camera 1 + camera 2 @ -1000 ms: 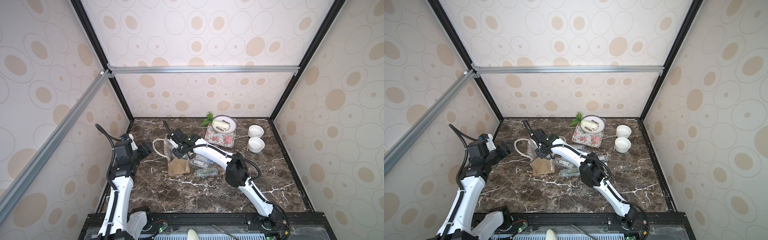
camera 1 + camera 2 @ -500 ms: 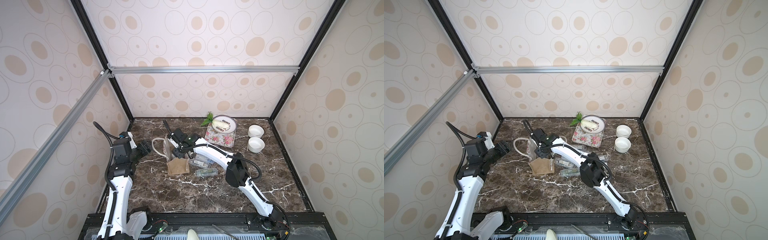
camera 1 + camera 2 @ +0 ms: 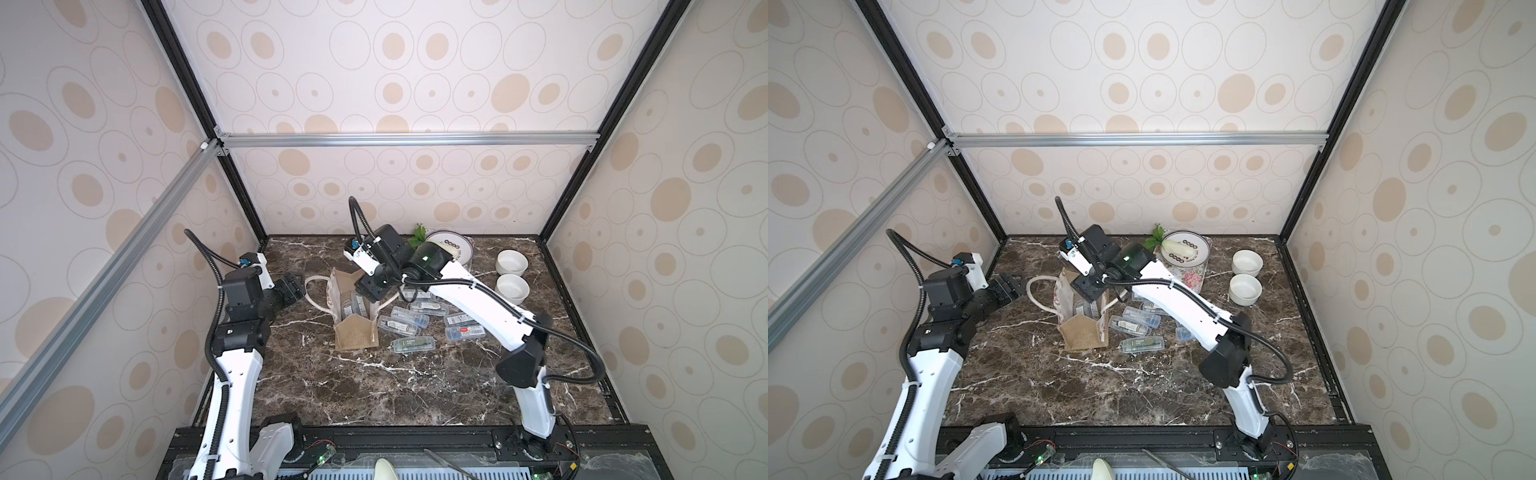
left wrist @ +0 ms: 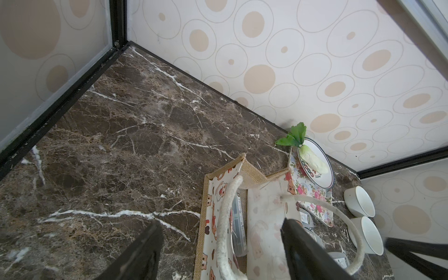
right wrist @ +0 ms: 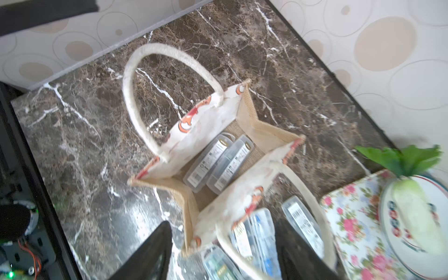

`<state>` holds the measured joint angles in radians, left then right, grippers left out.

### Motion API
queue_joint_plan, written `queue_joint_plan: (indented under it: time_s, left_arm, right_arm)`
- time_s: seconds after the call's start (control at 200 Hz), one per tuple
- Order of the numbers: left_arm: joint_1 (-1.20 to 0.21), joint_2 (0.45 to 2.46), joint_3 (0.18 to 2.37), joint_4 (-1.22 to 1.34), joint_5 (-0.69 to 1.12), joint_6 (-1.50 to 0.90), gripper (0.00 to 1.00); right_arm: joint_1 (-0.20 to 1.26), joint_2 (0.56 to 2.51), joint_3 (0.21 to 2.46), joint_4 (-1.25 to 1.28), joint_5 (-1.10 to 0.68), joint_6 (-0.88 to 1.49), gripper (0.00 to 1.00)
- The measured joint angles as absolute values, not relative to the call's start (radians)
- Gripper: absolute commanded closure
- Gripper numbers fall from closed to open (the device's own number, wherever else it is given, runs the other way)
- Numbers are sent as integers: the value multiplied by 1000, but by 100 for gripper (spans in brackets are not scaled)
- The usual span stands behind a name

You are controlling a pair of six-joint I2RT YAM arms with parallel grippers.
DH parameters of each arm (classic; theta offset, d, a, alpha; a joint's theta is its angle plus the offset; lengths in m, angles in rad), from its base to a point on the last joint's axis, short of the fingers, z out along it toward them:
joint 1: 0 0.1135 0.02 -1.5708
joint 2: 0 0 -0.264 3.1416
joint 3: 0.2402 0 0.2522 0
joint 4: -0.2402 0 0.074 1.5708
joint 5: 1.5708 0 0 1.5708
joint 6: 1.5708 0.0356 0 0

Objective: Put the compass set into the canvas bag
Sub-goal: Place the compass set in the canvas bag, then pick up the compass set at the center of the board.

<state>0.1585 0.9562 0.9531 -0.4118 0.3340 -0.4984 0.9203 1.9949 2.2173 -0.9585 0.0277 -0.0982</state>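
The canvas bag (image 3: 356, 334) stands upright, left of the middle of the dark, white-veined marble tabletop (image 3: 374, 395). It is boxy, with coarse tan burlap ends creased inward and white side panels printed in reddish orange. Its two thick white rope handles (image 5: 135, 72) flop outward to either side, leaving the mouth open. Inside lie two compass sets (image 5: 218, 164), long clear plastic cases with paper labels, side by side on the woven bottom. More such cases (image 3: 413, 344) lie scattered on the tabletop just to the right of the bag.

The right jaws hang over the bag's mouth, parted about halfway and empty. The left jaws hover near the left handle, spread wide and holding nothing.

Toward the far edge, a floral cloth mat (image 3: 1192, 276) carries a round plate (image 3: 1200, 249) with a pale leafy vegetable (image 5: 417, 218). Two glossy white bowls (image 3: 512, 275) sit near the right edge.
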Motion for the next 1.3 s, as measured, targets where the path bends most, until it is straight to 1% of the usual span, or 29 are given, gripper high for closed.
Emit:
queue_joint_plan:
  time_s: [0.17,0.38,0.47,0.57,0.68,0.785,0.875,1.055,1.301]
  left_arm:
    - [135,966,961,-422,334,-492,21]
    - [104,987,967,-422,336,-492,21]
    - [89,996,968,-421,336,-492,21]
    - [75,1005,968,-421,334,-492,21]
    - [65,1012,968,-421,331,-492,21]
    - [60,1015,968,-421,328,-492,20]
    - [60,1015,970,-421,325,-492,20]
    - [59,1008,971,-424,317,-492,20]
    - [57,1002,971,-429,308,-492,19]
  right_arm:
    - [881,1785,1940,-952,31,-170,30]
    - [720,1554,1584,-947,-17,-222,28]
    - [648,1480,1465,-945,-32,-245,28]
    - [621,1439,1366,-942,-35,-288,28]
    - [622,1444,1281,-919,-59,-340,28]
    - [622,1495,1240,-878,-84,-376,28]
    - [622,1567,1234,-831,-105,-392,30]
    - [625,1730,1234,-749,-166,-432,28]
    - [650,1798,1232,-648,-194,-468,26]
